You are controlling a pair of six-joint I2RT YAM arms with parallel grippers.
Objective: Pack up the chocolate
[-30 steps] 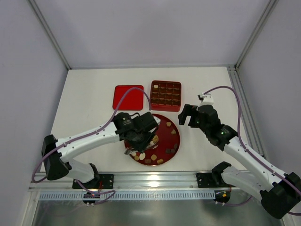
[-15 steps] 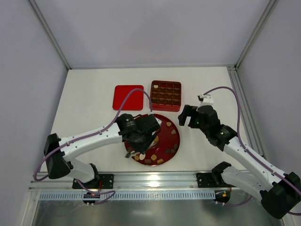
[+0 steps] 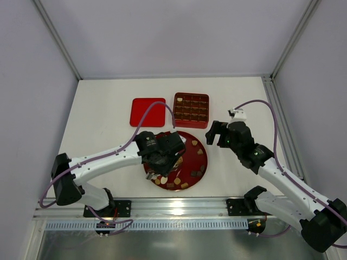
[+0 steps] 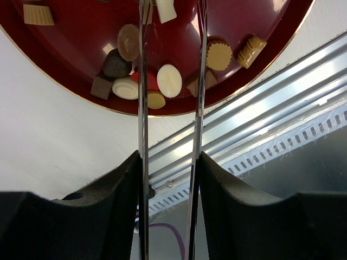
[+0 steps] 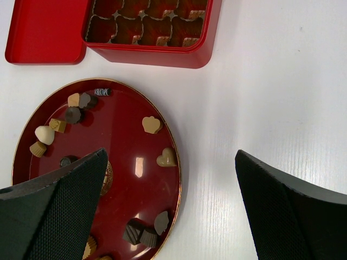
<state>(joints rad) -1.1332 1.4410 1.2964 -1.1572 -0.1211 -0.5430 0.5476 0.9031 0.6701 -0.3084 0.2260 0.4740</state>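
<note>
- The chocolate (image 5: 166,157), bite-sized pieces in dark brown, tan and cream-white, lies scattered over a round dark-red plate with a thin gold rim (image 3: 189,161), near the middle of the white counter (image 3: 108,135).
- From the right wrist view I can pick out a tan heart and a tan scalloped piece (image 5: 152,124) toward the plate's right side. A mixed cluster (image 5: 54,130) sits at its left.
- The left gripper (image 4: 173,32) hangs low over the plate, its two thin metal fingers (image 4: 142,108) roughly halfway apart.
- A cream-white oval piece (image 4: 169,80) shows on the plate in the gap between them, with a tan ridged cup (image 4: 218,54) just outside the right finger.
- Nothing looks pinched along the length I can see, though the fingertips run off the top of that view.
- The right gripper (image 3: 217,133) hovers over bare counter just right of the plate, spread as wide as it goes and holding nothing.
- Beyond the plate stands a square red box with grid compartments (image 5: 152,56).
- One pale piece (image 3: 179,99) sits in the box's far-left corner cell. Whether the brown cells are filled I cannot tell.
- A flat square red lid (image 3: 147,112) lies just beside the box, on its left.
</note>
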